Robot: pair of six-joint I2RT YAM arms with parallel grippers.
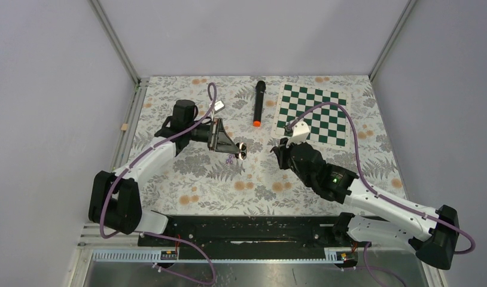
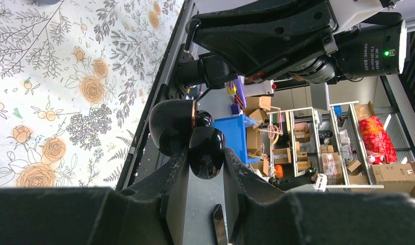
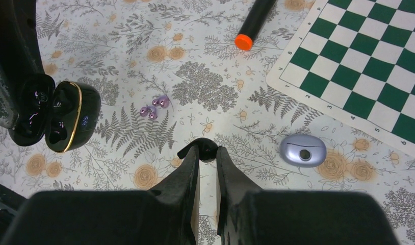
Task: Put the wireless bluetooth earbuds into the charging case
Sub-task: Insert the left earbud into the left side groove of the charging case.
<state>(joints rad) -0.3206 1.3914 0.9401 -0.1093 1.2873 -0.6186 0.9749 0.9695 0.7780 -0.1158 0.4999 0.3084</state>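
You're on the carry step: left gripper [image 2: 205, 158] clamps the open black case [image 3: 73, 115] at left, right gripper [image 3: 206, 152] pinches a black earbud [image 3: 204, 147] just right of it, purple earbuds [image 3: 154, 107] lie loose nearby, so next line it over a socket.

Plain pale grey walls [image 1: 253, 36] close in the table [image 1: 187, 197] on three sides, well beyond the left end effector [image 1: 242, 153] and the right end effector [image 1: 277, 149], with slim metal posts [image 1: 115, 42] at the far corners. The table wears a white cloth printed with grey ferns and orange flowers. A green-and-white chequered mat [image 1: 316, 113] lies just beyond the right end effector. Light is soft and even. Past the left end effector, off the table's edge, stand storage shelves [image 2: 343, 138] with cardboard boxes [image 2: 394, 173], a blue bin [image 2: 238, 135] and a red bag [image 2: 376, 138].
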